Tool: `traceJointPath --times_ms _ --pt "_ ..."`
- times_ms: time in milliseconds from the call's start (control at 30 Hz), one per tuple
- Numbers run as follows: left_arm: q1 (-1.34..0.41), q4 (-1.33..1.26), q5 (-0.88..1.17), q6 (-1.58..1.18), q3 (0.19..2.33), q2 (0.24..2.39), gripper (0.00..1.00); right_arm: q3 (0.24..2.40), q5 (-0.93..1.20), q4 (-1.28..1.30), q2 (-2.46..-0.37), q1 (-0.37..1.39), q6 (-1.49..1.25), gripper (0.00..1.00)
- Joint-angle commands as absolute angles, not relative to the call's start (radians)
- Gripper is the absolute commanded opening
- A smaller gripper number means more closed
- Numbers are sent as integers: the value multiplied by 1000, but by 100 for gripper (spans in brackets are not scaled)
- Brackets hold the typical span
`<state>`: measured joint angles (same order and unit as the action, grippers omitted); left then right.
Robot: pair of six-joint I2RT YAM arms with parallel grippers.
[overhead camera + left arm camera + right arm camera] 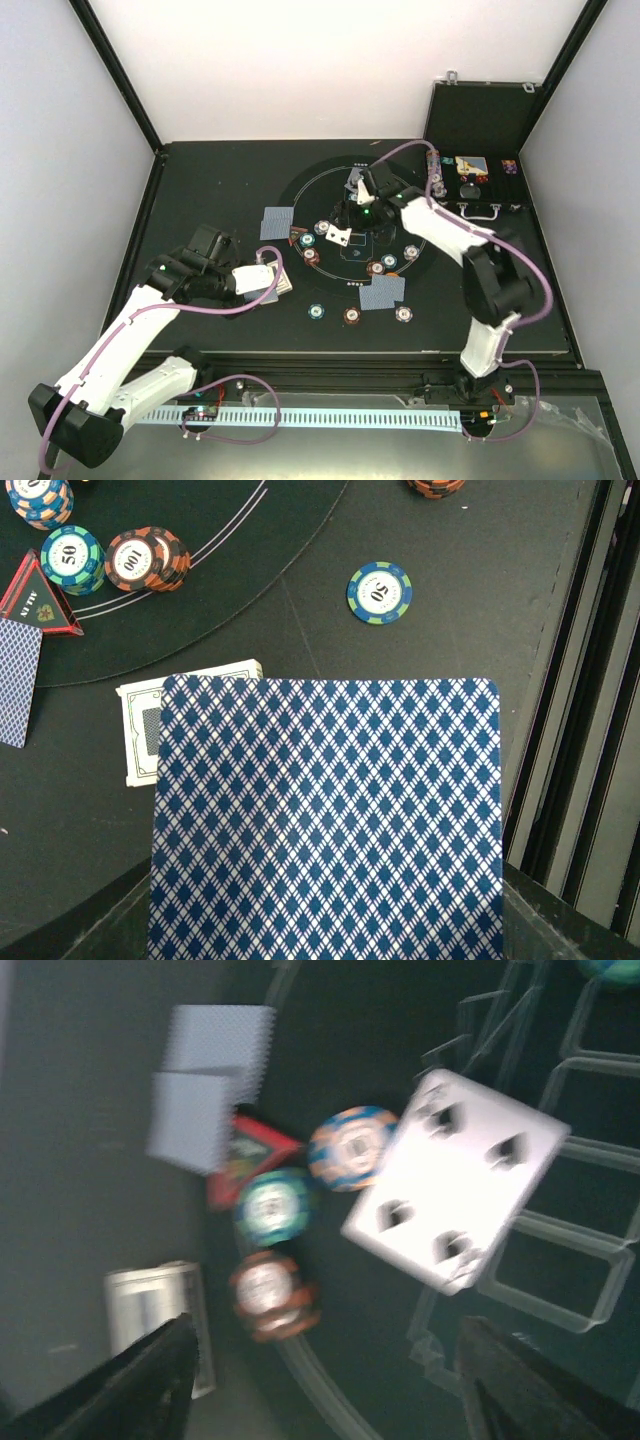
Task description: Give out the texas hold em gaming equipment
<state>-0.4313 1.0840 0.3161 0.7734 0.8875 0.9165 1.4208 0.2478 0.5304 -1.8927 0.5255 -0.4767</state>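
Playing cards (277, 222) should be light, thin, slick and bendy, best pinched by a short edge. Left gripper (248, 279), at the mat (300, 200)'s eight o'clock, is clamped on one blue-backed card (320, 820). Right gripper (328, 1325) hangs over a face-up card (455, 1180) at centre, jaws spread, empty.

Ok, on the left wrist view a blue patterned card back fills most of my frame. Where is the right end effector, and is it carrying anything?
Observer: The right end effector hangs over the round mat, jaws apart, with nothing between them.
Operator: Any card lying face up?
Observer: Yes, one face-up card with black pips lies on the mat, just ahead of that end effector.
Operator: Where does the equipment come from?
Observer: I can't tell, but an open black case sits at the table's far right corner.
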Motion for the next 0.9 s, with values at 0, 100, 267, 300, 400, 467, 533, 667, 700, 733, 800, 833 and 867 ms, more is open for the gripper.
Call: traceJointPath --times_ms 0,100,267,300,400,467,533,667,700,733,800,833,867 --pt "-425 1061 331 769 908 918 7 1248 573 289 -1684 571 -654 77" --pt "-425 1059 338 766 912 926 7 1152 678 187 -1616 634 -741 83" --pt "-425 1049 343 760 911 930 7 1005 774 -8 -1566 733 -895 86" --pt "-424 1049 343 759 911 930 7 988 779 -40 -1563 750 -916 85" --pt "-425 1051 346 758 911 928 7 944 789 -137 -1564 802 -982 85" --pt "-425 1051 347 758 912 928 7 935 792 -180 -1576 833 -1011 85" --pt "-425 1050 350 758 911 929 7 936 792 -213 -1591 854 -1035 85" --pt "-425 1049 349 759 913 931 7 944 802 -285 -1638 887 -1084 85" --pt "-425 1049 351 759 913 931 7 952 801 -291 -1650 897 -1091 84" --pt "-424 1049 351 759 914 929 7 958 803 -299 -1664 905 -1096 84" --pt "-425 1049 352 760 913 928 7 971 811 -320 -1692 919 -1114 83" --pt "-424 1049 353 761 914 928 7 978 814 -326 -1705 923 -1121 82" --pt "-425 1050 353 760 915 927 7 985 816 -327 -1716 927 -1126 82"
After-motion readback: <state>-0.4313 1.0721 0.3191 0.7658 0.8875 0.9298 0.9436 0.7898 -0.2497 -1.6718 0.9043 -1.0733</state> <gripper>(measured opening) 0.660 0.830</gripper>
